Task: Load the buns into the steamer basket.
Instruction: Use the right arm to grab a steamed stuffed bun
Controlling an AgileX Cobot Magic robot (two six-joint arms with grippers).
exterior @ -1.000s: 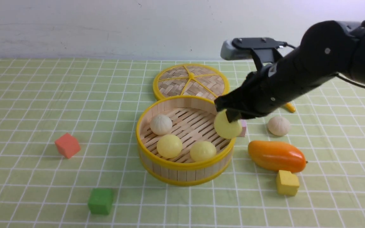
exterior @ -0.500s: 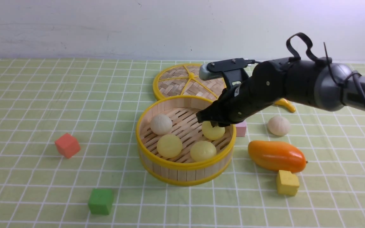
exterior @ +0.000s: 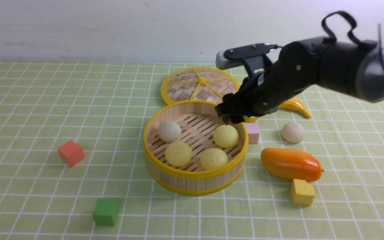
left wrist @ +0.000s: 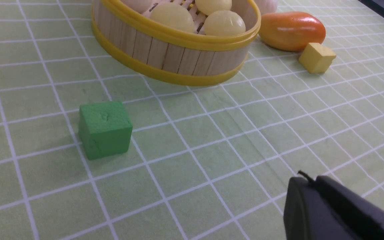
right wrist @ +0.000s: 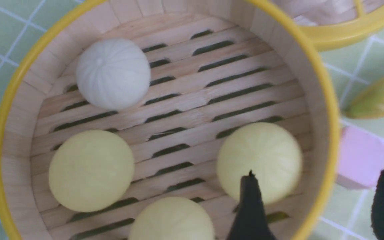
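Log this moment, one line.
right gripper: open, nothing held, over steamer basket | buns in: four | off-white bun: outside, on table

A pale wall (exterior: 112, 33) spans the back of the scene, off-white to light grey, with a faint violet tint toward the upper right. Thin scratches run across its left part, and small dark specks dot the surface. Below it lies a level tabletop covered by a light green cloth (exterior: 38, 133) with a grid of thin white lines, meeting the wall along a straight horizontal edge. The grid lines bend gently in places, marking slight ripples in the fabric. Lighting is soft and even, with only faint shadows on the cloth.
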